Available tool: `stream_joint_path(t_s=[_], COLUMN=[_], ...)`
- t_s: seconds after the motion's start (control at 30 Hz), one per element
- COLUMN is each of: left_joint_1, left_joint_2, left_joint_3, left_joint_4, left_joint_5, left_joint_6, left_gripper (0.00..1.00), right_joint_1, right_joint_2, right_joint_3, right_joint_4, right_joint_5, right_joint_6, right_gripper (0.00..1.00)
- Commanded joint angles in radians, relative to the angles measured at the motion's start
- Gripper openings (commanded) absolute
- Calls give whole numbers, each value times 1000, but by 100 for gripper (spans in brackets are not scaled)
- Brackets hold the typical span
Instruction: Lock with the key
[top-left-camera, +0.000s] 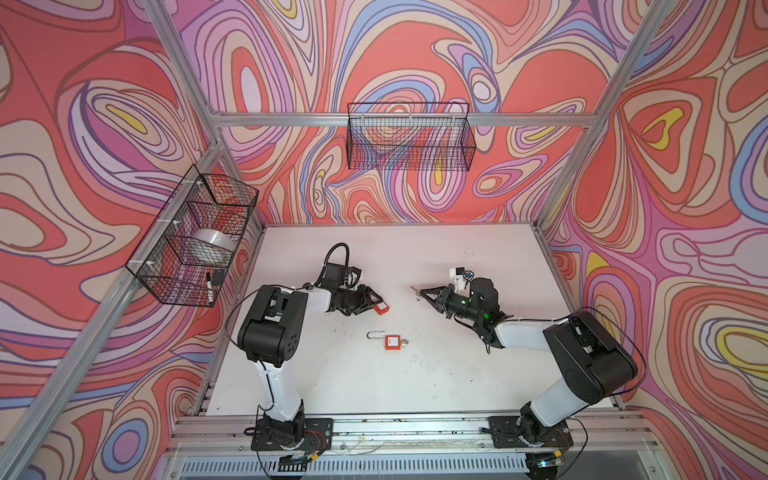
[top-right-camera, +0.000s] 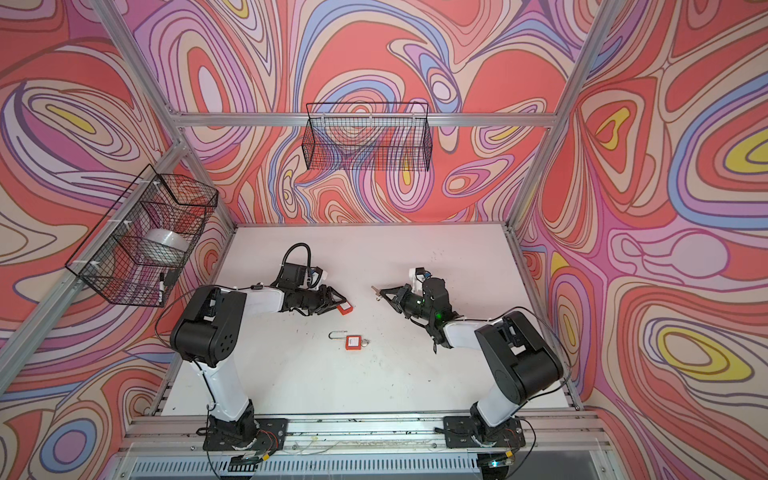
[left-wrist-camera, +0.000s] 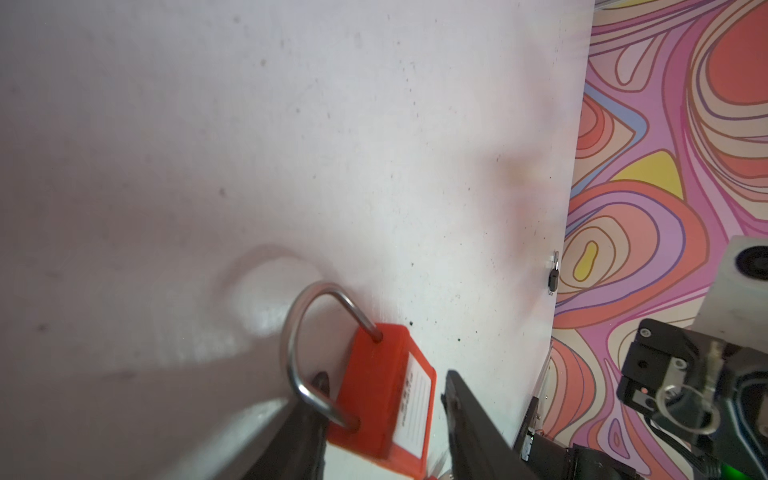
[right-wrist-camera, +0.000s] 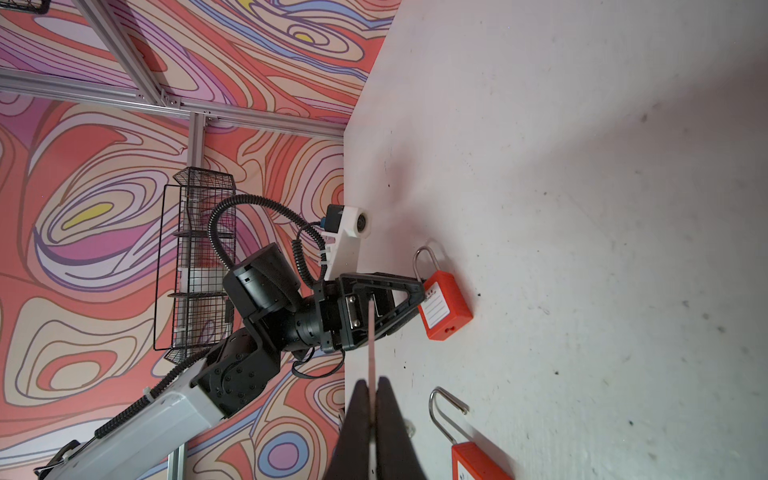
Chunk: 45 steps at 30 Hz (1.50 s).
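Here, left gripper (top-left-camera: 375, 302) with jaws parted around a red padlock (left-wrist-camera: 382, 395) resting on the white table (top-left-camera: 457, 374), one finger (left-wrist-camera: 299, 432) against its shackle (left-wrist-camera: 291, 332), right gripper (right-wrist-camera: 372, 381) clenched on the key (right-wrist-camera: 372, 340), well apart from it, second padlock (top-left-camera: 391, 341) unlatched on the table between the two arms.

Showed glossy orange plastic on the padlock body (left-wrist-camera: 374, 390), polished metal on its shackle (left-wrist-camera: 361, 316), dull metal on the key (top-left-camera: 414, 289), and matt, speckled white on the desk (top-left-camera: 436, 374).
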Motion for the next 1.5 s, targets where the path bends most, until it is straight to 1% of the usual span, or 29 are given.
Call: stream_joint_path(t_s=[0.0,0.2,0.33,0.53,0.63,0.7,0.87,1.17,1.33,1.43,1.47], left_joint_1=[-11,-27,-28,-28,-29,-31,-49,-65,-65,-65,-64], left_joint_2=[31,57,56,37,32,40,63,60,67,74,76], left_joint_3=[30,85,99,111,101,105,130,143,151,149,148], left_joint_4=[-56,-103,-107,-139,-107,-93,-102,-120,-103,-75,-63], left_joint_5=[-40,-78,-123,-153,-130,-108,-80,-90,-68,-45,-36], left_joint_6=[17,28,24,32,12,-4,-13,-10,-17,-48,-55], left_gripper=[52,59,59,60,61,61,61,61,62,62,62], right_joint_1=[10,15,19,51,93,120,144,187,210,218,218], right_joint_2=[-12,-10,-2,21,29,39,85,139,152,153,181], right_joint_3=[19,15,-11,-45,-49,-42,-33,-13,-5,-2,-1], right_joint_4=[-2,-19,-3,32,19,10,50,62,60,50,52], right_joint_5=[16,35,94,192,250,271,273,317,346,366,367], right_joint_6=[-18,-1,68,181,210,207,237,278,293,292,293], right_gripper=[0,0,0,0,0,0,0,0,0,0,0])
